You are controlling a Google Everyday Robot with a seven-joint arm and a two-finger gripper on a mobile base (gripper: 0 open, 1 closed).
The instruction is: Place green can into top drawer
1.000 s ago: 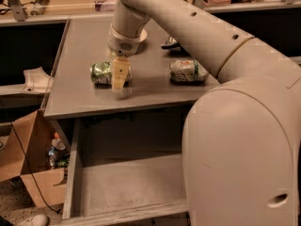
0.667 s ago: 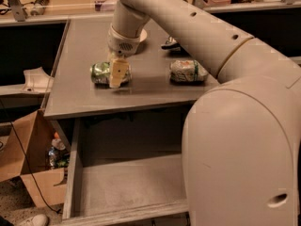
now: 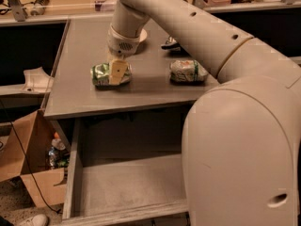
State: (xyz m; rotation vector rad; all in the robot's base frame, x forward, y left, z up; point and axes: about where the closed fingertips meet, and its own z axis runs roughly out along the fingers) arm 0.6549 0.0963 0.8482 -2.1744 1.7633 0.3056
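The green can (image 3: pixel 101 74) lies on its side on the grey countertop (image 3: pixel 75 55), at its front left. It is shiny and dented. My gripper (image 3: pixel 117 72) comes down from above and sits right on the can, covering the can's right half. The top drawer (image 3: pixel 127 185) is pulled open below the countertop. Its flat grey bottom shows nothing inside, and its right part is hidden behind my body.
A whitish can (image 3: pixel 188 71) with green and orange marks lies to the right on the countertop. A small dark object (image 3: pixel 170 43) sits behind it. My arm and body (image 3: pixel 240 159) fill the right side. A cardboard box (image 3: pixel 28 173) with bottles stands on the floor at left.
My gripper has closed over the green can. The can has stayed in the same spot on the countertop.
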